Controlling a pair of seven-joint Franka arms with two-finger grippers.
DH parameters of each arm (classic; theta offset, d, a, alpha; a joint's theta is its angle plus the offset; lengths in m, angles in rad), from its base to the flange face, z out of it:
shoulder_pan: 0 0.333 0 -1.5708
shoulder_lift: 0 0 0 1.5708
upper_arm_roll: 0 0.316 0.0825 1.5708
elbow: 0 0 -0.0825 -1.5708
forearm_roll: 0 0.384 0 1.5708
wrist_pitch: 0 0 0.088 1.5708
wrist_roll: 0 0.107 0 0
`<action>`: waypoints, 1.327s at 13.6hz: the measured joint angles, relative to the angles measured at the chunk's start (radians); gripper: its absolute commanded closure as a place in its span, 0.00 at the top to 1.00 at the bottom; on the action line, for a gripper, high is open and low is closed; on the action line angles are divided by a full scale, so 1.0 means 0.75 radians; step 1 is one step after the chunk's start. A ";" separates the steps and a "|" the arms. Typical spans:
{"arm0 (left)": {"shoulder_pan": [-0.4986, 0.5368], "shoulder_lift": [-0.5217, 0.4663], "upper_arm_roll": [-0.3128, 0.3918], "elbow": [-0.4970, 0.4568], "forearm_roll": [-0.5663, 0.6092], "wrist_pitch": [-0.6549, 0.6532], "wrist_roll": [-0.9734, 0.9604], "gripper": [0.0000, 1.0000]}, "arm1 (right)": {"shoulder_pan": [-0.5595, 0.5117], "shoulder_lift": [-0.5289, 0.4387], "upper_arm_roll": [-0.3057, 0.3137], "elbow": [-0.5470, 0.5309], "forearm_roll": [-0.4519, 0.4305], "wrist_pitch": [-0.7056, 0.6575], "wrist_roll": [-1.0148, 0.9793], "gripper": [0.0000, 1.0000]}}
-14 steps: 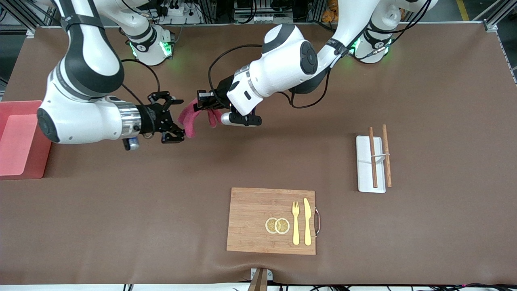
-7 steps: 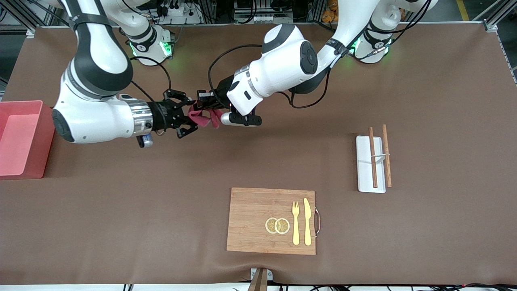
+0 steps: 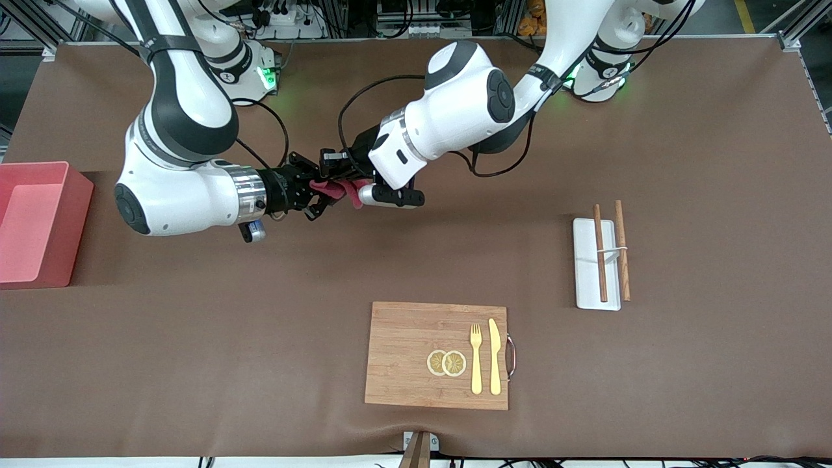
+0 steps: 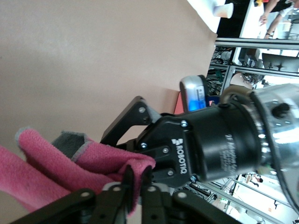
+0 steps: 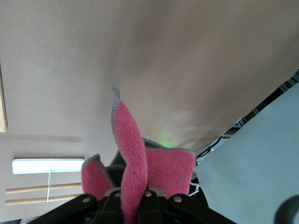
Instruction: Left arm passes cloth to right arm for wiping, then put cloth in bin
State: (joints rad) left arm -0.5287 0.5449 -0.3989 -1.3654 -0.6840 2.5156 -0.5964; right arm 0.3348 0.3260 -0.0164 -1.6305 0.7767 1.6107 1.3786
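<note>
The crimson-magenta cloth (image 3: pixel 342 190) hangs in the air between my two grippers, over the brown table. My left gripper (image 3: pixel 330 174) is shut on one fold of it; in the left wrist view (image 4: pixel 138 187) the jaws pinch the cloth's (image 4: pixel 51 156) edge. My right gripper (image 3: pixel 314 195) meets it head-on and is shut on another fold; in the right wrist view (image 5: pixel 133 198) a strip of the cloth (image 5: pixel 128 135) stands out of the jaws. The salmon-pink bin (image 3: pixel 77 214) stands at the right arm's end of the table, with nothing showing in it.
A wooden board (image 3: pixel 403 354) with lemon slices, a fork and a knife lies near the front camera. A flat white tray (image 3: pixel 586 273) with two chopsticks (image 3: pixel 600 253) lies toward the left arm's end; it also shows in the right wrist view (image 5: pixel 46 165).
My right gripper has moved in toward the left gripper and closed on the cloth. The cloth's loose hanging end is now bunched between the two grippers. The left arm has barely moved.
</note>
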 measured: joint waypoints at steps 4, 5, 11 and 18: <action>0.068 -0.037 0.011 0.002 0.072 0.000 0.011 1.00 | -0.018 0.002 -0.020 -0.007 -0.182 -0.027 -0.161 0.00; 0.108 -0.045 0.014 0.000 0.075 -0.020 0.012 1.00 | -0.020 0.005 -0.022 -0.011 -0.261 -0.029 -0.217 0.00; 0.502 -0.107 0.020 -0.008 0.439 -0.468 0.018 1.00 | -0.015 0.046 -0.018 -0.143 -0.705 0.197 -0.593 0.00; 0.772 -0.259 0.017 -0.009 0.869 -0.996 0.124 1.00 | -0.212 0.092 -0.034 -0.673 -0.729 1.017 -1.350 0.00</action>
State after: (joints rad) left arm 0.0499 0.3506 -0.3861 -1.3725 -0.0326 1.7683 -0.5034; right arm 0.1758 0.3946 -0.0417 -2.1351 0.2299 2.3732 0.3659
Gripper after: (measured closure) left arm 0.000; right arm 0.960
